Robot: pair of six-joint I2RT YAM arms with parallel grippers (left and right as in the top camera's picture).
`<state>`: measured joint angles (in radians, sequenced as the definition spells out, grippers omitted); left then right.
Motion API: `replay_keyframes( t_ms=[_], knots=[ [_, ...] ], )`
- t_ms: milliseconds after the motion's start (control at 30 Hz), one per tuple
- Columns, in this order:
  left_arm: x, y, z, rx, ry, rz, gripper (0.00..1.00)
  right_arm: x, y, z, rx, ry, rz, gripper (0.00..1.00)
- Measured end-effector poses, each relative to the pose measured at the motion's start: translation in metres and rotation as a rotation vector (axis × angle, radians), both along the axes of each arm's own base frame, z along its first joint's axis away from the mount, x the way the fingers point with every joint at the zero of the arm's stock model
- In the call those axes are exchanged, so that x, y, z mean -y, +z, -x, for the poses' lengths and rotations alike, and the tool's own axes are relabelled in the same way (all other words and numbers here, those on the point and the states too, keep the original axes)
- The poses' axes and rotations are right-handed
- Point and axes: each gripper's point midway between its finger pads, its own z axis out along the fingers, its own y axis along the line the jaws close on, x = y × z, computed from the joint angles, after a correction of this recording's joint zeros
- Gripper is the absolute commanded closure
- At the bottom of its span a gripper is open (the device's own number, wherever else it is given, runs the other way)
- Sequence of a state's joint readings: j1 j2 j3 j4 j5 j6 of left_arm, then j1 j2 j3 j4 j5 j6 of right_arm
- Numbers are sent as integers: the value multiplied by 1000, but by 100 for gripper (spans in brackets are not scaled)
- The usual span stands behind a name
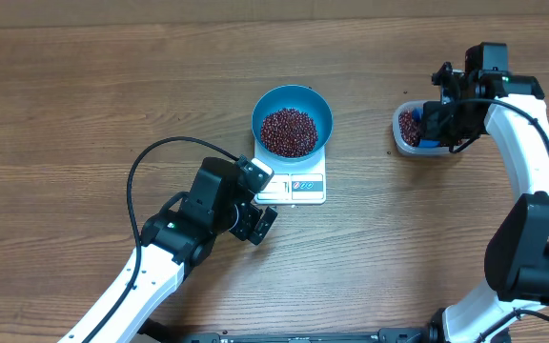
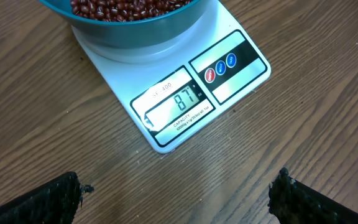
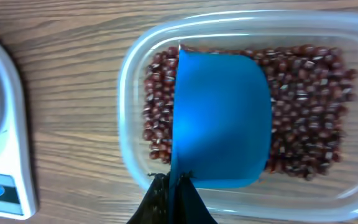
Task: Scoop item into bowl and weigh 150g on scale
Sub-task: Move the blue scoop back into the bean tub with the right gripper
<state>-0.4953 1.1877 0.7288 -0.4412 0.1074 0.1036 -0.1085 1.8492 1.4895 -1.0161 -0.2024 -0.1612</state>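
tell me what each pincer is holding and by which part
Right pincer is shut on the blue scoop, gripping its handle, over the tub of beans. Left pincer is open, holding nothing.

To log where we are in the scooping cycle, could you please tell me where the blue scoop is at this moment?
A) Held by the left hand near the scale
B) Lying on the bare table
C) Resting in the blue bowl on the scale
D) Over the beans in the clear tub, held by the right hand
D: the right wrist view shows the scoop over the beans within the clear tub, with the right hand pinched on its handle.
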Motion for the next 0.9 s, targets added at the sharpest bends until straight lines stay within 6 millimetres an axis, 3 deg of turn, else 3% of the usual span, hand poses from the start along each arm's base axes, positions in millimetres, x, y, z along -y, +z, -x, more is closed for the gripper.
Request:
replay_keyframes(
  t_ms=[300, 700, 900],
  knots=[
    [0, 0, 0, 0, 0, 0, 0, -10, 3, 3, -7, 3, -113, 96],
    [0, 0, 0, 0, 0, 0, 1, 31, 16, 9, 1, -195, -376, 96],
    [0, 0, 0, 0, 0, 0, 0, 50, 20, 10, 17, -266, -427, 96]
  ],
)
